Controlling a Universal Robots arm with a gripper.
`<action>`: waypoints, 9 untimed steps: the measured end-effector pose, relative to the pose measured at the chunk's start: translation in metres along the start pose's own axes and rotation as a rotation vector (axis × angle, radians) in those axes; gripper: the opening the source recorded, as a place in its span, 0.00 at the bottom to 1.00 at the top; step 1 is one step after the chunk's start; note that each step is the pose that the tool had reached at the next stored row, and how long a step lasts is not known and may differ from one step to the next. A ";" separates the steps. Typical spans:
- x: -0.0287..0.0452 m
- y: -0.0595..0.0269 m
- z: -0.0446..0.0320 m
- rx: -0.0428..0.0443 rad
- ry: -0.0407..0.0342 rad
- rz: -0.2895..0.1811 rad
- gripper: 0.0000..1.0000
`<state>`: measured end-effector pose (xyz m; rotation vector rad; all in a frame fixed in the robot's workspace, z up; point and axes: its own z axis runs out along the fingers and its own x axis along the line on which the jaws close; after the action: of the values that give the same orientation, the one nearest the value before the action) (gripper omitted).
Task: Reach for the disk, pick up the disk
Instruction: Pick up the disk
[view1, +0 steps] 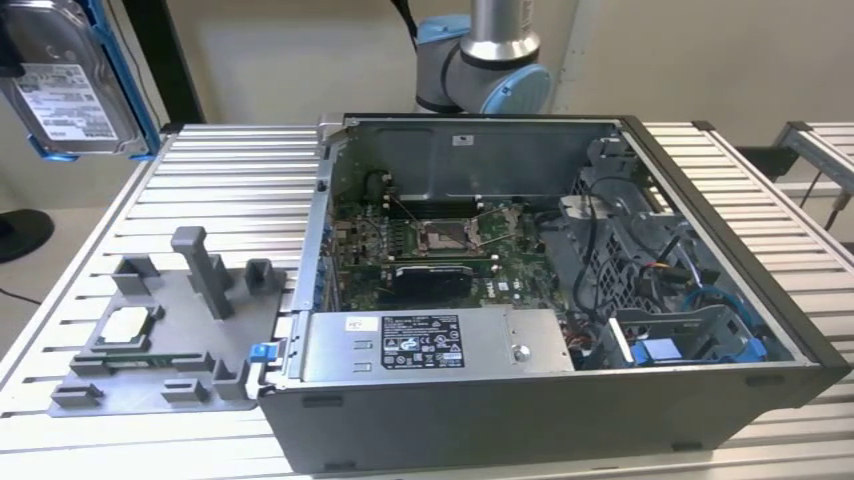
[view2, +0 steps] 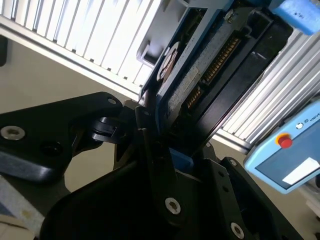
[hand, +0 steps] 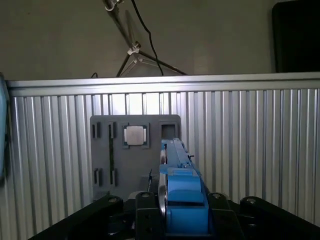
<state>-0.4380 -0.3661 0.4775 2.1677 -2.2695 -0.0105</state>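
The disk (view1: 74, 85), a silver hard drive with a white label and a blue bracket, hangs in the air at the exterior view's upper left, above the table's far corner. In both wrist views my gripper (view2: 165, 135) is shut on it. The black fingers (view2: 150, 150) clamp its flat faces, and the connector edge faces the second wrist camera. In the first wrist view the disk (hand: 177, 175) stands edge-on, its blue bracket between the gripper (hand: 175, 205) arms, high above the slatted table.
An open computer case (view1: 641, 140) takes up the table's middle, with a grey labelled box (view1: 427, 345) at its front. A grey tray (view1: 187, 290) holding a small silver chip (view1: 127, 322) lies on the exterior view's left. The arm's base (view1: 481, 60) stands behind the case.
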 end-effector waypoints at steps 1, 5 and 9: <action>0.0000 0.0000 -0.0022 0.0000 0.0000 0.000 0.00; 0.0000 0.0000 -0.0111 0.0011 0.0000 0.000 0.00; 0.0000 0.0001 -0.0187 0.0020 0.0000 -0.001 0.00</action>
<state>-0.4379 -0.3661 0.4962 2.1693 -2.2699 -0.0082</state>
